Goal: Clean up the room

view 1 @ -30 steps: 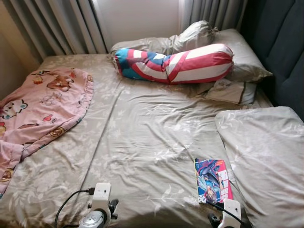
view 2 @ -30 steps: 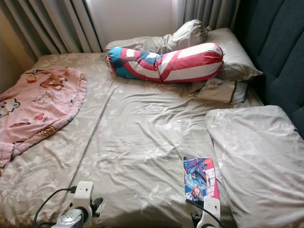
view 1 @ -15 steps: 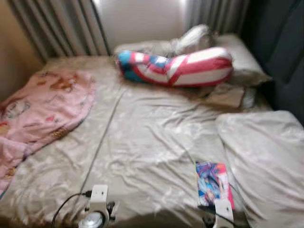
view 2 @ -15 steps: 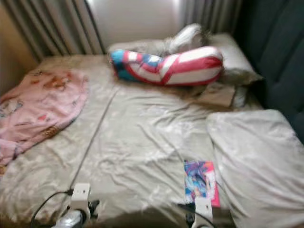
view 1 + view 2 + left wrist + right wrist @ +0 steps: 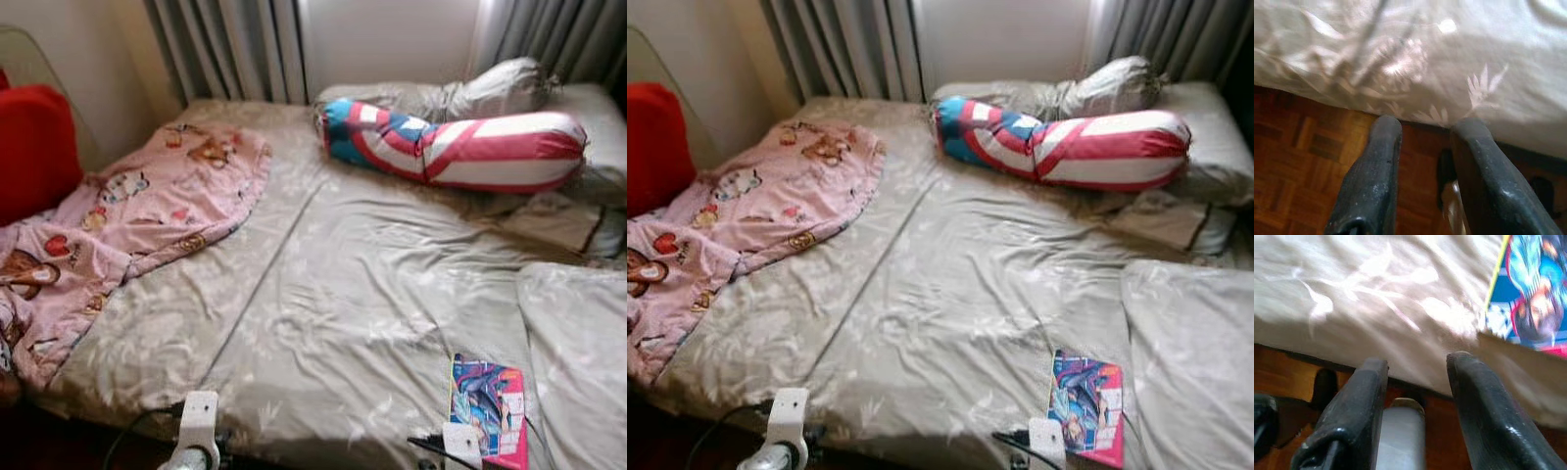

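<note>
I see the comic book (image 5: 487, 408) flat on the bed (image 5: 343, 304) near its front edge. Left hand (image 5: 1422, 128) and right hand (image 5: 1415, 361) both open, empty, low at bed edge.

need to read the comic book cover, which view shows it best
The right eye view: the whole comic book lies flat on the bed sheet near the front edge. The left eye view has it at the frame's bottom; the right wrist view catches one blurred corner beyond the right gripper.
</note>
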Motion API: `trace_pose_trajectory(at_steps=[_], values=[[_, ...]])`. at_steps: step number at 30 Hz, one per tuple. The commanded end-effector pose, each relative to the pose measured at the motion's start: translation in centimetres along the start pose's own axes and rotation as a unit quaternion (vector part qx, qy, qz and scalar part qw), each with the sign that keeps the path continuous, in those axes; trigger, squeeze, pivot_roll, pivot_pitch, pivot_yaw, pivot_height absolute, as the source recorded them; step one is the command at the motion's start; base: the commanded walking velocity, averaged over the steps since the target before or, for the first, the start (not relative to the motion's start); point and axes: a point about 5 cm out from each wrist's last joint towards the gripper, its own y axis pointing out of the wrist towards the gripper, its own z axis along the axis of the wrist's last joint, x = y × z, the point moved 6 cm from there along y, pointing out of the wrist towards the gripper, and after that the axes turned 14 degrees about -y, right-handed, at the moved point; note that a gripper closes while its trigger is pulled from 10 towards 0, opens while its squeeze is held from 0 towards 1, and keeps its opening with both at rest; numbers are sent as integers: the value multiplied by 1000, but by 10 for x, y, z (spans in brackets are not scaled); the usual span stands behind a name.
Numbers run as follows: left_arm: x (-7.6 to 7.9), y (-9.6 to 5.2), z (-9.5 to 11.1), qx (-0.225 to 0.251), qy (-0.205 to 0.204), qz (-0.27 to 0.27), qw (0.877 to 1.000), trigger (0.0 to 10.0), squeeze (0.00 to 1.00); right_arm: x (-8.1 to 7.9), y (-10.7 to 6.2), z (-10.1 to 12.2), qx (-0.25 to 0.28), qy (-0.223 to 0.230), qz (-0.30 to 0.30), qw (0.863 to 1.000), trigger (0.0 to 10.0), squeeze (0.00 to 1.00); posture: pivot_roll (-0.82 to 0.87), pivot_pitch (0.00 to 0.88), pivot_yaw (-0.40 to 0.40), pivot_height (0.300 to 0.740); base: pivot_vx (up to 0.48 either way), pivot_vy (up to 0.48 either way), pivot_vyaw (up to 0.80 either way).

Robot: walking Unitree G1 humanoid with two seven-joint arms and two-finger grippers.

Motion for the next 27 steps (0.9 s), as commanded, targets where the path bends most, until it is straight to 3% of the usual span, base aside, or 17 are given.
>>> trace_pose_trajectory(at_steps=[1,7,27], values=[[-4,-2,-10,-16,-2,8,1000,10000,0,3,0,-1,-2,1,-5,1000,10000,0,-109,0,41,722,0,0,800],[-6,-2,-10,-15,-5,9,1000,10000,0,3,0,-1,-4,7,-6,1000,10000,0,-108,0,41,722,0,0,354],[-6,-3,-12,-16,-2,9,1000,10000,0,0,0,-1,-3,13,-2,1000,10000,0,-108,0,40,722,0,416,0]])
